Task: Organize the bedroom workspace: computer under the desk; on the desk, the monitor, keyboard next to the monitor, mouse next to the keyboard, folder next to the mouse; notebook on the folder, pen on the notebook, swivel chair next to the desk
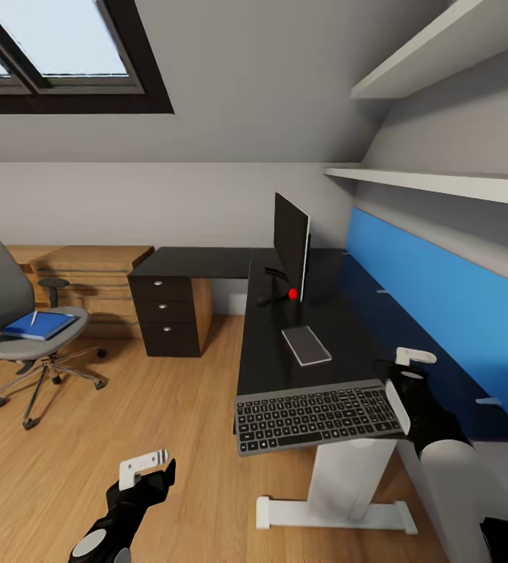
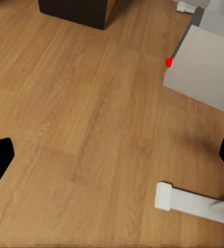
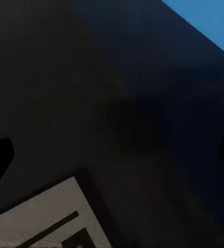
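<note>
The black desk [image 1: 207, 262] runs along the blue wall panel. The monitor [image 1: 291, 246] stands on it, seen nearly edge-on, red dot low. A thin light grey notebook [image 1: 306, 345] lies in front of it. The keyboard [image 1: 316, 416] lies across the desk's near end; its corner [image 3: 39, 217] also shows. My right gripper [image 1: 404, 381] is open just off the keyboard's right end, holding nothing. The swivel chair [image 1: 19, 313] stands at left, away from the desk, with the blue folder [image 1: 39, 324] and a pale pen [image 1: 33, 317] on its seat. My left gripper [image 1: 144, 465] is open over the floor. A grey box with a red dot, apparently the computer [image 2: 205, 67], stands on the floor. The mouse is out of view.
The black drawer unit [image 1: 164, 313] closes the desk's far left end, with a low light-wood cabinet [image 1: 82, 274] beyond it. The desk's white leg [image 1: 348, 469] and foot [image 2: 194, 201] stand close to my arms. Shelves [image 1: 441, 184] hang over the desk. Wood floor [image 1: 129, 391] lies between chair and desk.
</note>
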Motion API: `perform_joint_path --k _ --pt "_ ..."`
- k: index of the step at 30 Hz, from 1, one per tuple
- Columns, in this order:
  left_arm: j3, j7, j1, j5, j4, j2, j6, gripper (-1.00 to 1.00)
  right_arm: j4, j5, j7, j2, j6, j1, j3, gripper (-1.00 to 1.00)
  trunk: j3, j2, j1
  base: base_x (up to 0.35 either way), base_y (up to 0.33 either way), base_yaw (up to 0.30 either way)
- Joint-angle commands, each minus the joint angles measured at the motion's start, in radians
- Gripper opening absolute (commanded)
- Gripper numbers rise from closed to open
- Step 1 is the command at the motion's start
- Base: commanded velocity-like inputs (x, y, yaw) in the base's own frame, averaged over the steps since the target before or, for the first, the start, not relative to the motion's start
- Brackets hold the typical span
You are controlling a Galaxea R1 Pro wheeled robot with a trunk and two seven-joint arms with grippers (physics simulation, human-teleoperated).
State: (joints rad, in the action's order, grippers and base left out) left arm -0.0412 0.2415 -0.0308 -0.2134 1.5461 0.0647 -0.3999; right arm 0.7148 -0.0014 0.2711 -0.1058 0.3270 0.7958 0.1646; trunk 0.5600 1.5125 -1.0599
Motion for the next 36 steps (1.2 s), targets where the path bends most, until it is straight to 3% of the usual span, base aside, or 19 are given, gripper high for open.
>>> perform_joint_path --k 1,28,29,30,35,36 --pt "-0.001 0.008 0.000 -0.011 0.002 0.000 -0.003 1.00 0.002 -0.001 0.003 0.000 0.006 0.000 0.000 1.00 0.001 0.001 0.000 -0.235 0.000 0.000" --pt "-0.002 0.008 0.000 -0.012 0.002 0.001 -0.003 1.00 -0.001 -0.006 0.003 0.013 0.008 -0.003 -0.006 1.00 0.001 0.001 0.000 -0.308 0.033 0.000" --pt "-0.002 0.007 0.000 -0.012 0.002 0.001 -0.003 1.00 -0.001 -0.006 0.003 0.024 0.008 -0.003 -0.006 1.00 0.001 0.001 0.000 -0.128 0.222 0.000" --pt "-0.002 0.007 0.000 -0.012 0.002 0.001 -0.002 1.00 -0.002 -0.004 0.002 0.057 0.007 -0.004 -0.004 1.00 0.001 0.001 0.000 -0.042 0.084 0.000" --pt "-0.002 0.008 0.000 -0.012 0.002 0.000 -0.002 1.00 -0.014 -0.004 0.000 0.101 0.007 -0.012 -0.004 1.00 0.001 0.001 0.000 -0.021 0.043 0.000" --pt "-0.002 0.008 0.000 -0.012 0.002 0.000 -0.002 1.00 -0.031 -0.005 -0.002 0.133 0.006 -0.015 -0.004 1.00 0.001 0.001 0.000 -0.004 0.009 0.000"
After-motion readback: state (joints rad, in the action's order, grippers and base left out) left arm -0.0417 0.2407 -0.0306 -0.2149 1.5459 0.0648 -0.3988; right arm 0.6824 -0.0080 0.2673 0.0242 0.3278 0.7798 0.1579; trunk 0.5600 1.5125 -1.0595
